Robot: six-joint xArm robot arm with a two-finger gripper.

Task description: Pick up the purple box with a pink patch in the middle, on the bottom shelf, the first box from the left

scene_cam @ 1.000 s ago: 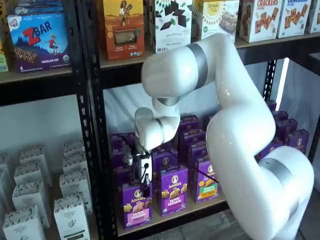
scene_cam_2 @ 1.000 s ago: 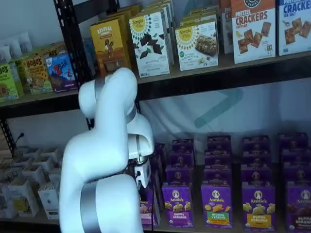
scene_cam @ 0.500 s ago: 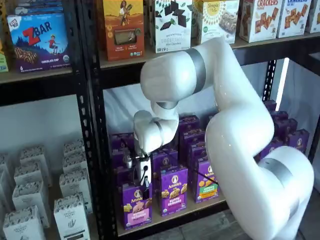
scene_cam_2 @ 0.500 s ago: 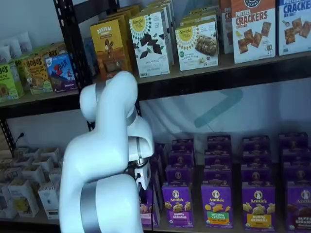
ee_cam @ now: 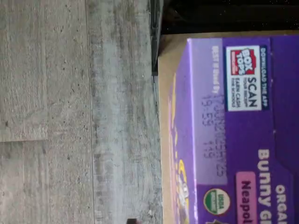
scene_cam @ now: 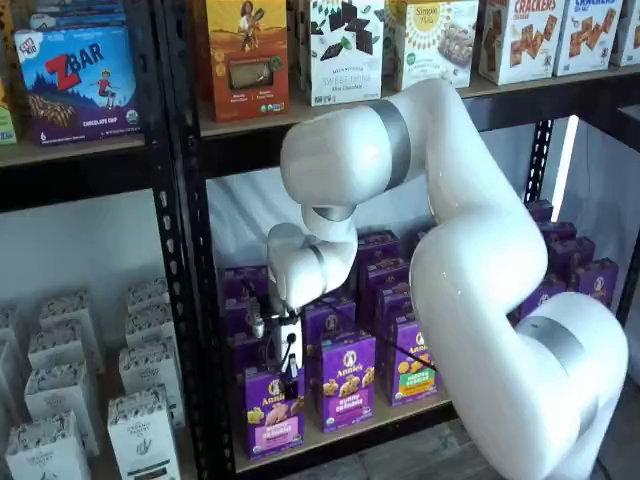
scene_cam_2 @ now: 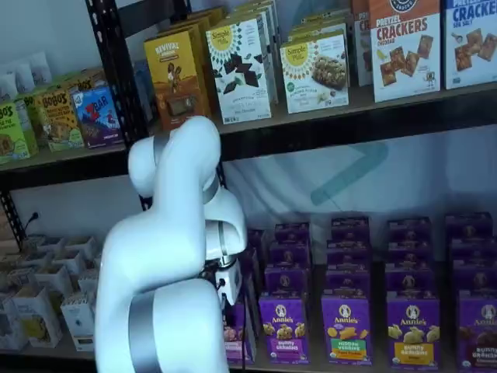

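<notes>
I'm on the approach: my gripper (scene_cam: 287, 372) hangs right above the purple Annie's box (scene_cam: 273, 418) on the bottom shelf (scene_cam: 345, 432), finger opening indiscernible, so next I'd descend to grasp it.

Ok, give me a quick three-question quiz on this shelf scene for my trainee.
1. True or false: the purple box stands on the bottom shelf.
2. Which colour is the band across that box's front? A green, B pink, C yellow.
3. Fill in: in the wrist view, the white label on the carton reads "BOX ____".
Key: 1 true; 2 B; 3 TOPS.
</notes>
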